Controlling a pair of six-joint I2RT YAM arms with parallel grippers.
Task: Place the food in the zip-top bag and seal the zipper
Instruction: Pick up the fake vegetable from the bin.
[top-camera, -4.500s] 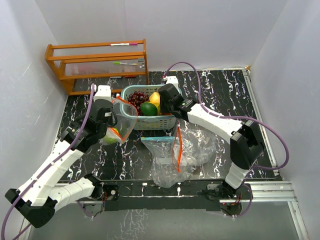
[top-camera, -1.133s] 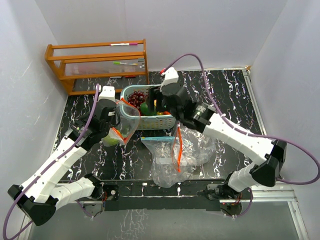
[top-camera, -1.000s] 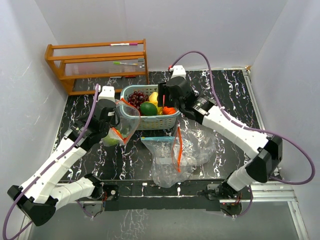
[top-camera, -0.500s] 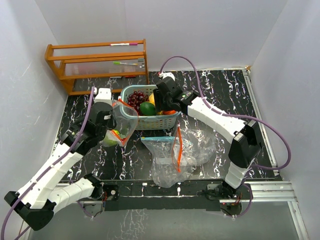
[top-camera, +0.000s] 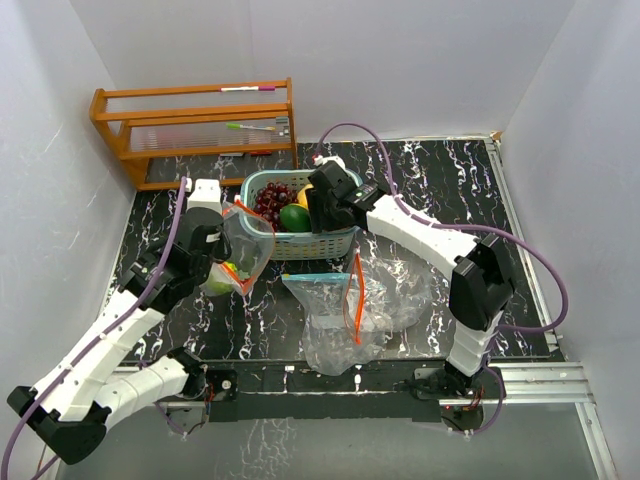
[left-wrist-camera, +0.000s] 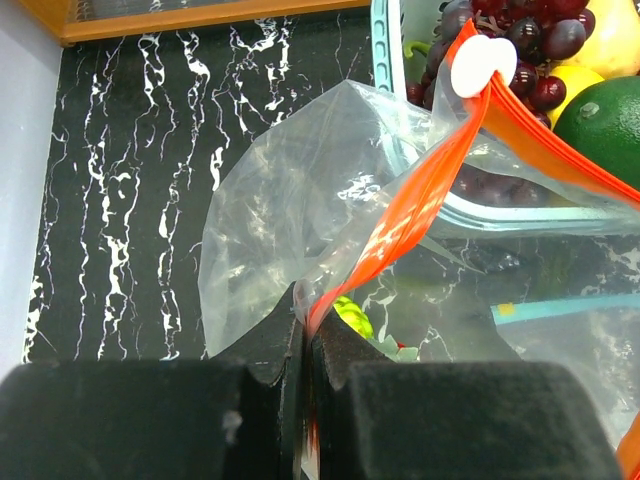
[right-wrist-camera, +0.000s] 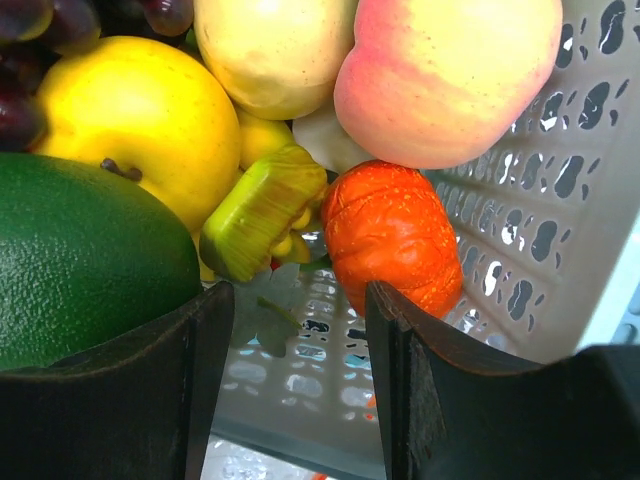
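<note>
right gripper (right-wrist-camera: 298, 310): I see it dropped into the basket (right-wrist-camera: 560, 200) from over its 3 o'clock rim; fingers spread, narrowing, nothing held; orange fruit (right-wrist-camera: 390, 240) at its 1 o'clock | left gripper (left-wrist-camera: 303, 330): pinching zip-top bag (left-wrist-camera: 290, 200) zipper, at basket's 9 o'clock | pick looks imminent

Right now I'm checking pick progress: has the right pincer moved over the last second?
Yes. The right pincer has shifted only slightly, staying at the basket's right end, by the orange fruit.
</note>
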